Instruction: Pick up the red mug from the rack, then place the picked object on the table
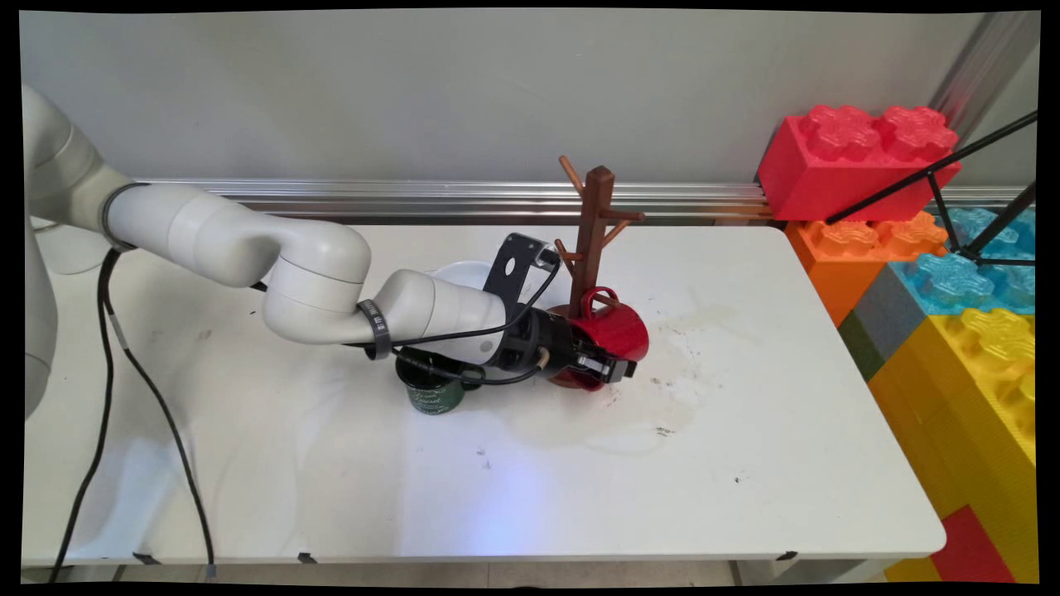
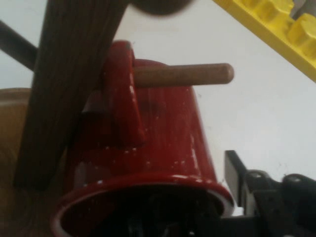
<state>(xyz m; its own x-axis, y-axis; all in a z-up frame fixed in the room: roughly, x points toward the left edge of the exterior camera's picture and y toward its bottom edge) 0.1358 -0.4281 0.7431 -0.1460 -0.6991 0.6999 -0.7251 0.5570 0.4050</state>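
While reaching low across the white table (image 1: 745, 463), clamps black two-finger gripper (image 1: 609, 367) on the rim of a glossy red ceramic mug (image 1: 617, 331), beside a brown wooden mug tree (image 1: 593, 223); dark green mug (image 1: 432, 396) under the wrist. Through the hand camera, shows red mug (image 2: 163, 143) handle looped over a wooden peg (image 2: 187, 75).

the main view looks down from above the counter's (image 1: 745, 463) near side toward the back wall. the hand view sits very close behind the red mug (image 2: 148, 148). both share the mug (image 1: 609, 331) and brown rack (image 1: 592, 232).
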